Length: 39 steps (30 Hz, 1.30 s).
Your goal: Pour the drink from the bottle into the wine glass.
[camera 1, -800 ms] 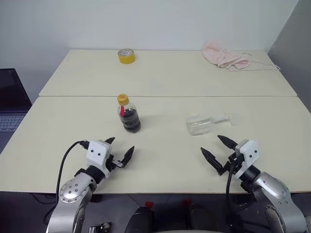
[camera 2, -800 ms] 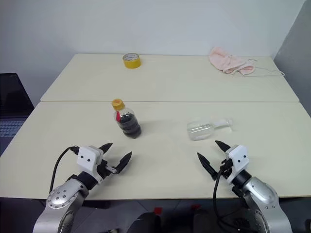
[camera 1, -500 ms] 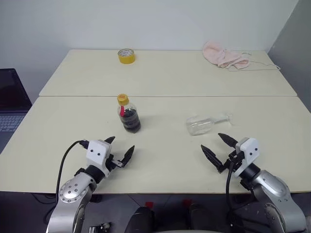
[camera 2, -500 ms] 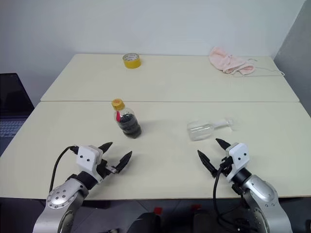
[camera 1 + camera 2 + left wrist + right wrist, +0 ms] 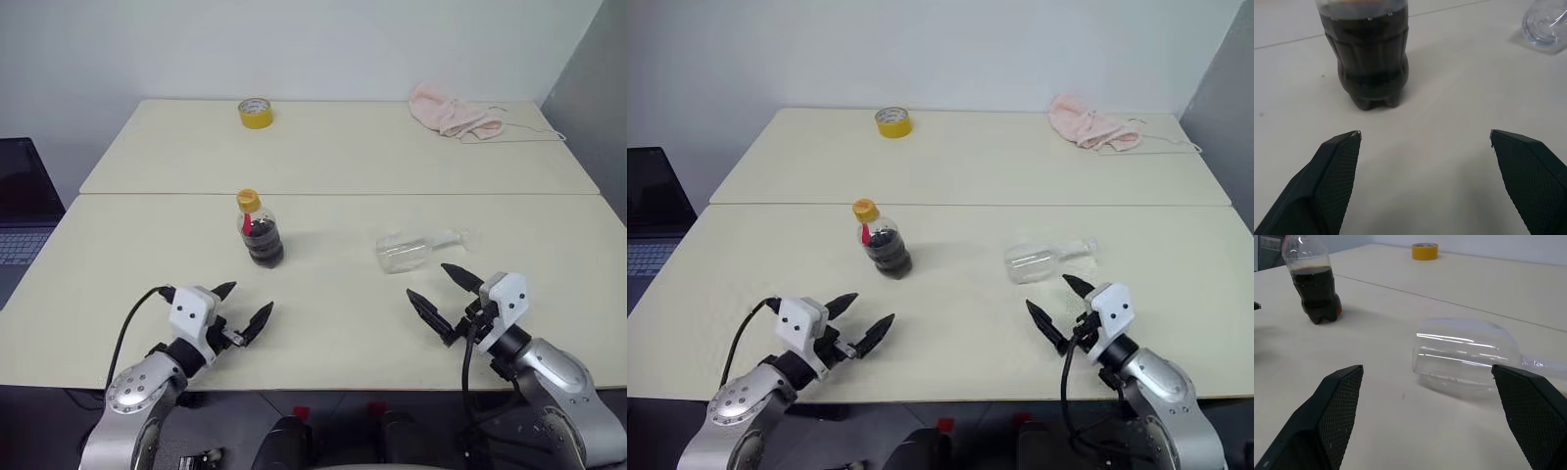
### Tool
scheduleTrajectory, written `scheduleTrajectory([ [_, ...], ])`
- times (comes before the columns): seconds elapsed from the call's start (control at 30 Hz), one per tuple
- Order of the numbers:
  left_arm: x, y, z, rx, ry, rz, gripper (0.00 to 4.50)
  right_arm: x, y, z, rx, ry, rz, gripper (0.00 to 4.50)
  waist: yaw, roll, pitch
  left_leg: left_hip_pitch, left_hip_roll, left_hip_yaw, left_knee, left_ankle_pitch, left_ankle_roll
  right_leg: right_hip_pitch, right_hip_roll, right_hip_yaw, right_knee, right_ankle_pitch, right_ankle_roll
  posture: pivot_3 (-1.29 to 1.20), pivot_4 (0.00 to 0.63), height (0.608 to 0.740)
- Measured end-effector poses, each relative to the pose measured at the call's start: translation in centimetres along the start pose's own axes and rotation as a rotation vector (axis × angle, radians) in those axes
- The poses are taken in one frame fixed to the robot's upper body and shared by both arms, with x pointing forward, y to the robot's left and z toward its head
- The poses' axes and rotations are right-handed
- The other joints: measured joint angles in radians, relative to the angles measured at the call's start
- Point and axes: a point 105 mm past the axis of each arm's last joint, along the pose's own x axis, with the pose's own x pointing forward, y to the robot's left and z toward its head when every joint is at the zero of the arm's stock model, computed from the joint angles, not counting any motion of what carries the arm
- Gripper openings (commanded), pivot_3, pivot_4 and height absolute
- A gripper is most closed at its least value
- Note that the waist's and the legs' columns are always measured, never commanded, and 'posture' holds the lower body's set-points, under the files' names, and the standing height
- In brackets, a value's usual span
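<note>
Both arms have barely moved. Left gripper (image 5: pixel 245 305) and right gripper (image 5: pixel 443 291) gape empty. The glass (image 5: pixel 411 249) lies toppled, fragile and slippery; likely best gripped at its bowl. The bottle (image 5: pixel 258 231) stands capped.

1. Left claw (image 5: pixel 237 305) has its fingers spread wide over bare tabletop (image 5: pixel 333 323), and the stretch up to the bottle (image 5: pixel 259 231) has nothing in it.
2. Right claw (image 5: pixel 446 296) is spread wide too. The glass (image 5: pixel 411 249) lies on its side near it, with open tabletop between them.
3. Bottle and glass sit well apart, so the gap between them is wide open.
4. Tape roll (image 5: pixel 254 113) and pink cloth (image 5: pixel 453 111) are way at the far edge, blocking nothing.
</note>
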Motion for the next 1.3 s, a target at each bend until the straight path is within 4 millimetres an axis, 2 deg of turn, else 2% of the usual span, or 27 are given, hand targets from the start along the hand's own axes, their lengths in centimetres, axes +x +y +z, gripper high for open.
scheduleTrajectory([
  [0.13,0.1,0.3,0.7,-0.004,-0.025,-0.015,4.47,-0.8,1.1,-0.1,-0.021,0.029,0.077,4.5,0.0,0.0,0.0,0.0,0.0,0.0,0.0,0.0,0.0,0.0,0.0,0.0,0.0,0.0,0.0,0.0,0.15,0.74],
  [0.3,0.2,2.2,0.8,0.003,-0.041,0.062,4.47,-0.9,2.5,0.9,-0.02,0.031,0.204,4.5,0.0,0.0,0.0,0.0,0.001,0.0,0.0,0.0,0.0,0.0,0.0,0.0,0.0,0.0,0.0,0.0,0.15,0.74],
  [0.47,0.5,2.7,0.4,-0.022,-0.044,0.096,4.47,0.0,2.3,2.4,-0.042,0.011,0.257,4.5,0.0,-0.001,0.001,0.0,0.001,-0.001,0.0,0.0,0.0,0.0,0.0,-0.001,0.0,0.0,0.0,0.0,0.15,0.74],
  [0.63,1.7,3.2,0.9,0.006,-0.046,0.126,4.47,0.3,2.4,2.7,-0.019,0.014,0.288,4.5,0.005,-0.001,0.001,0.0,0.0,0.0,0.0,0.0,0.0,0.0,0.0,-0.001,0.0,0.0,0.0,0.0,0.15,0.74],
  [0.73,2.4,3.5,0.4,0.018,-0.007,0.15,4.47,0.6,2.5,3.1,-0.011,0.012,0.31,4.5,0.004,-0.001,0.001,0.0,0.0,-0.001,0.0,0.0,0.0,0.0,0.0,-0.001,0.0,0.0,0.0,0.0,0.15,0.74],
  [0.9,3.5,3.6,1.8,0.05,-0.055,0.138,4.47,0.9,2.4,4.0,-0.056,0.01,0.353,4.5,0.003,-0.002,0.001,0.0,0.0,-0.001,0.0,0.001,-0.001,0.0,0.0,-0.001,0.0,0.0,0.0,0.0,0.15,0.74],
  [1.17,4.4,3.2,1.2,0.013,-0.062,0.097,4.47,2.1,3.0,4.2,-0.075,0.042,0.387,4.5,0.002,-0.002,0.001,0.0,0.0,-0.001,0.001,0.001,-0.002,0.0,0.0,-0.001,0.0,0.0,0.0,0.0,0.15,0.74],
  [1.3,5.5,3.3,1.5,0.042,-0.066,0.079,4.47,2.9,3.1,4.8,-0.087,0.055,0.389,4.5,0.002,-0.002,0.001,0.0,0.0,-0.001,0.001,0.001,-0.002,0.0,0.0,-0.001,0.0,0.0,0.0,0.0,0.15,0.74],
])
